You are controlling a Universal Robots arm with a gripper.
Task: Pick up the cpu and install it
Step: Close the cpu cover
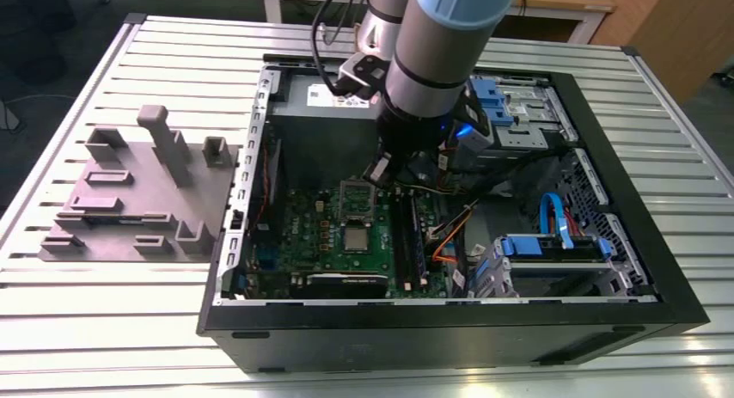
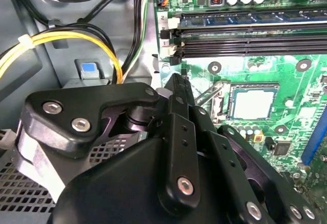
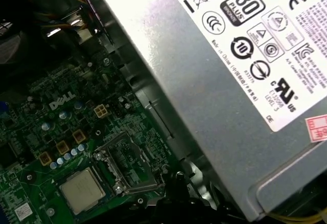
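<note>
The cpu (image 1: 357,237), a small square chip with a silver-grey top, lies flat in its socket on the green motherboard (image 1: 309,235); both wrist views show the cpu (image 2: 253,101) (image 3: 82,189). The socket's metal retention frame (image 3: 125,168) stands flipped open beside it. My gripper (image 1: 384,170) hangs inside the case above the board, a little beyond the cpu toward the power supply. Seen in the second wrist view, the gripper (image 2: 179,81) has its black fingers together, with nothing between them.
The open black computer case (image 1: 459,329) lies on a slatted metal table. A grey power supply (image 3: 245,81) with a white label sits close to the gripper. Memory slots (image 2: 250,35), yellow and black cables (image 2: 76,40) and blue drive bays (image 1: 551,247) crowd the case. A grey fixture block (image 1: 137,200) stands on the exterior view's left.
</note>
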